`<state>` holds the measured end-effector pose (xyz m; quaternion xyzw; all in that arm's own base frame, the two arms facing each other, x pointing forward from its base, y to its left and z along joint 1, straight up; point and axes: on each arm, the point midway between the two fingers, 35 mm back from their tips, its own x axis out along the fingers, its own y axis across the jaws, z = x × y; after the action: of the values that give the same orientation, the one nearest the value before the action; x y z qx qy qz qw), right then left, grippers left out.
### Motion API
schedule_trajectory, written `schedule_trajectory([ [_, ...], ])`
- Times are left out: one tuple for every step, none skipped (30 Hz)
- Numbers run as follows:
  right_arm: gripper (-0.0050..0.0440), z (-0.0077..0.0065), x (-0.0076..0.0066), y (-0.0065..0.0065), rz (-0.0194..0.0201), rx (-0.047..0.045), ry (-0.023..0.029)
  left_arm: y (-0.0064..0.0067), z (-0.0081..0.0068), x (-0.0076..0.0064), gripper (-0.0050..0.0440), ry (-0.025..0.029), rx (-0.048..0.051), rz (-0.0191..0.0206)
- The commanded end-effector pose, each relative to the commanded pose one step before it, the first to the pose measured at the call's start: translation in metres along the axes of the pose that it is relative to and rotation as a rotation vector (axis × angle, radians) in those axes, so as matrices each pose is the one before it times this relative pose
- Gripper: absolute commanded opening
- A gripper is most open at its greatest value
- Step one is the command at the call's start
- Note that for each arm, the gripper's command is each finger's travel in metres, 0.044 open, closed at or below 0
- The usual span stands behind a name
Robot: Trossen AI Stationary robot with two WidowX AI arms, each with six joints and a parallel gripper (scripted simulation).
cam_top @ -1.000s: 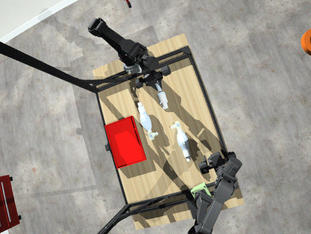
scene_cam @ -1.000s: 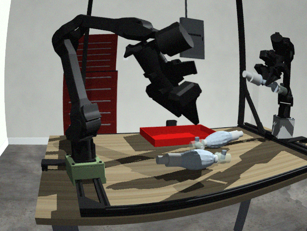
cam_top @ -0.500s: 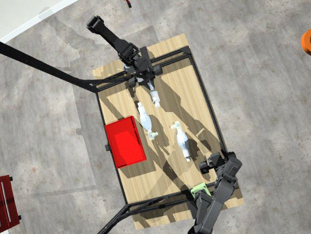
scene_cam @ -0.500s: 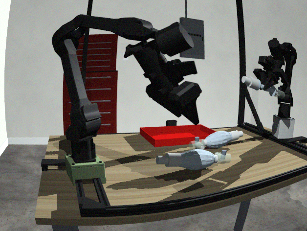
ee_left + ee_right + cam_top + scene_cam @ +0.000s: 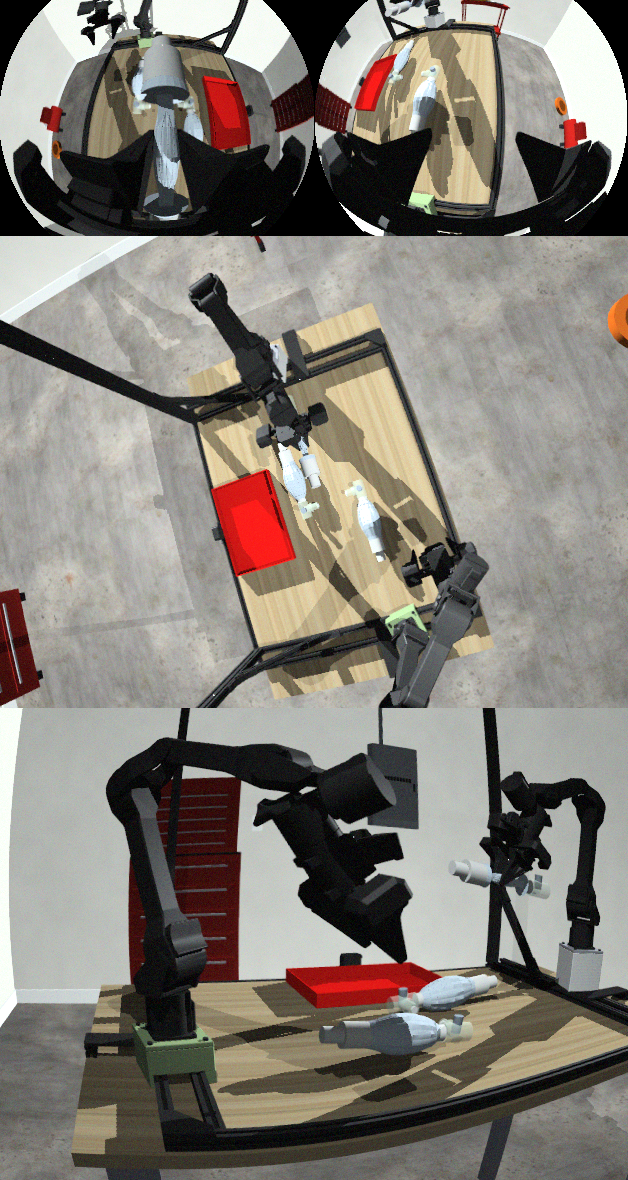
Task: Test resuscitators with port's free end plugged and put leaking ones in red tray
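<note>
The top view looks down from high above, well back, taking in the whole table [image 5: 355, 398] [image 5: 284, 1063] [image 5: 102, 125] [image 5: 481, 60], which lies aslant. The exterior view stands closer, slightly above table height, on the side opposite the red tray [image 5: 253, 525] [image 5: 345, 999] [image 5: 230, 115] [image 5: 376, 82]; the right arm [image 5: 446, 621] [image 5: 147, 839] [image 5: 144, 22] is near left, the left arm [image 5: 228, 324] [image 5: 588, 845] [image 5: 432, 7] far right. The left wrist view faces the right arm's end; the right wrist view faces back. All four share the tray.
</note>
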<state>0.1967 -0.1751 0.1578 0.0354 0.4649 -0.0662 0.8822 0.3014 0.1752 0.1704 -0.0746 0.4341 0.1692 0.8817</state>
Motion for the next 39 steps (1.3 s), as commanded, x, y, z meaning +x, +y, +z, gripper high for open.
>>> schedule_trajectory([
  [0.0440,0.00054,-0.00062,-0.00004,-0.00207,-0.00220,-0.00204,-0.02439,0.02650,0.01934,0.0000,0.01137,0.00375,-0.01604],
  [0.0440,0.00000,0.00000,0.00000,0.00000,0.00000,0.00000,-0.00738,0.00605,0.00636,0.0000,0.00568,-0.00130,-0.00197],
  [0.0440,0.00000,0.00000,0.00000,0.00000,0.00000,0.00000,-0.00782,0.00578,0.00648,0.0000,0.00543,-0.00115,-0.00172],
  [0.0440,0.00000,0.00000,0.00000,0.00000,0.00000,0.00000,-0.00827,0.00552,0.00658,0.0000,0.00515,-0.00102,-0.00147],
  [0.0440,0.00000,0.00000,0.00000,0.00000,0.00000,0.00000,-0.00871,0.00522,0.00667,0.0000,0.00484,-0.00084,-0.00128],
  [0.0440,0.00000,0.00000,0.00000,0.00000,0.00000,0.00000,-0.00913,0.00489,0.00675,0.0000,0.00459,-0.00071,-0.00106],
  [0.0440,0.00000,0.00000,0.00000,0.00000,0.00000,0.00000,-0.00956,0.00455,0.00681,0.0000,0.00424,-0.00056,-0.00087],
  [0.0440,0.00000,0.00000,0.00000,0.00000,0.00000,0.00000,0.00000,0.00000,0.00000,0.0000,0.00000,0.00000,0.00000],
  [0.0440,0.00000,0.00000,0.00000,0.00000,0.00000,0.00000,0.00000,0.00000,0.00000,0.0000,0.00000,0.00000,0.00000],
  [0.0440,0.00000,0.00000,0.00000,0.00000,0.00000,0.00000,0.00000,0.00000,0.00000,0.0000,0.00000,0.00000,0.00000],
  [0.0440,0.00000,0.00000,0.00000,0.00000,0.00000,0.00000,0.00000,0.00000,0.00000,0.0000,0.00000,0.00000,0.00000],
  [0.0440,0.00000,0.00000,0.00000,0.00000,0.00000,0.00000,0.00000,0.00000,0.00000,0.0000,0.00000,0.00000,0.00000],
  [0.0440,0.00000,0.00000,0.00000,0.00000,0.00000,0.00000,0.00000,0.00000,0.00000,0.0000,0.00000,0.00000,0.00000],
  [0.0440,0.00027,-0.00047,-0.00023,-0.00163,-0.00002,-0.00005,-0.00385,-0.00708,0.00443,0.0000,0.02214,0.00898,-0.00925],
  [0.0440,0.00000,0.00000,0.00000,0.00000,0.00000,0.00000,-0.00875,0.00428,0.00604,0.0000,0.00267,-0.00054,0.00025],
  [0.0440,0.00000,0.00000,0.00000,0.00000,0.00000,0.00000,-0.00910,0.00396,0.00609,0.0000,0.00239,-0.00044,0.00035],
  [0.0440,0.00000,0.00000,0.00000,0.00000,0.00000,0.00000,-0.00944,0.00364,0.00612,0.0000,0.00207,-0.00038,0.00041],
  [0.0440,0.00000,0.00000,0.00000,0.00000,0.00000,0.00000,-0.00977,0.00328,0.00613,0.0000,0.00179,-0.00032,0.00053],
  [0.0440,0.00000,0.00000,0.00000,0.00000,0.00000,0.00000,-0.01009,0.00293,0.00614,0.0000,0.00151,-0.00022,0.00057],
  [0.0440,0.00000,0.00000,0.00000,0.00000,0.00000,0.00000,-0.01039,0.00254,0.00614,0.0000,0.00116,-0.00016,0.00060],
  [0.0440,0.00000,0.00000,0.00000,0.00000,0.00000,0.00000,-0.01068,0.00215,0.00613,0.0000,0.00088,-0.00013,0.00066],
  [0.0440,0.00000,0.00000,0.00000,0.00000,0.00000,0.00000,-0.01097,0.00175,0.00609,0.0000,0.00056,-0.00007,0.00069],
  [0.0440,0.00000,0.00000,0.00000,0.00000,0.00000,0.00000,-0.01122,0.00132,0.00605,0.0000,0.00022,-0.00001,0.00072],
  [0.0440,0.00000,0.00000,0.00000,0.00000,0.00000,0.00000,-0.01148,0.00089,0.00601,0.0000,-0.00006,0.00003,0.00069],
  [0.0440,0.00000,0.00000,0.00000,0.00000,0.00000,0.00000,0.00000,0.00000,0.00000,0.0000,0.00000,0.00000,0.00000],
  [0.0440,0.00000,0.00000,0.00000,0.00000,0.00000,0.00000,0.00000,0.00000,0.00000,0.0000,0.00000,0.00000,0.00000],
  [0.0440,0.00000,0.00000,0.00000,0.00000,0.00000,0.00000,0.00000,0.00000,0.00000,0.0000,0.00000,0.00000,0.00000],
  [0.0440,0.00000,0.00000,0.00000,0.00000,0.00000,0.00000,0.00000,0.00000,0.00000,0.0000,0.00000,0.00000,0.00000],
  [0.0440,0.00000,0.00000,0.00000,0.00000,0.00000,0.00000,0.00000,0.00000,0.00000,0.0000,0.00000,0.00000,0.00000],
  [0.0440,0.00000,0.00000,0.00000,0.00000,0.00000,0.00000,0.00000,0.00000,0.00000,0.0000,0.00000,0.00000,0.00000],
  [0.0440,-0.00041,0.00048,0.00033,0.00227,0.00103,0.00098,-0.00793,-0.00848,0.00256,0.0000,0.02122,0.01573,-0.01023],
  [0.0440,0.00000,0.00000,0.00000,0.00000,0.00000,0.00000,-0.01074,0.00117,0.00562,0.0000,-0.00189,-0.00088,0.00185],
  [0.0440,0.00000,0.00000,0.00000,0.00000,0.00000,0.00000,-0.01095,0.00075,0.00557,0.0000,-0.00220,-0.00088,0.00179],
  [0.0440,0.00000,0.00000,0.00000,0.00000,0.00000,0.00000,-0.01115,0.00031,0.00550,0.0000,-0.00248,-0.00088,0.00170],
  [0.0440,0.00000,0.00000,0.00000,0.00000,0.00000,0.00000,-0.01133,-0.00014,0.00542,0.0000,-0.00283,-0.00088,0.00157],
  [0.0440,0.00000,0.00000,0.00000,0.00000,0.00000,0.00000,-0.01150,-0.00059,0.00534,0.0000,-0.00311,-0.00091,0.00147],
  [0.0440,0.00000,0.00000,0.00000,0.00000,0.00000,0.00000,-0.01164,-0.00106,0.00524,0.0000,-0.00339,-0.00092,0.00132],
  [0.0440,0.00000,0.00000,0.00000,0.00000,0.00000,0.00000,-0.01176,-0.00152,0.00513,0.0000,-0.00371,-0.00095,0.00119],
  [0.0440,0.00000,0.00000,0.00000,0.00000,0.00000,0.00000,-0.01187,-0.00200,0.00501,0.0000,-0.00399,-0.00095,0.00103],
])
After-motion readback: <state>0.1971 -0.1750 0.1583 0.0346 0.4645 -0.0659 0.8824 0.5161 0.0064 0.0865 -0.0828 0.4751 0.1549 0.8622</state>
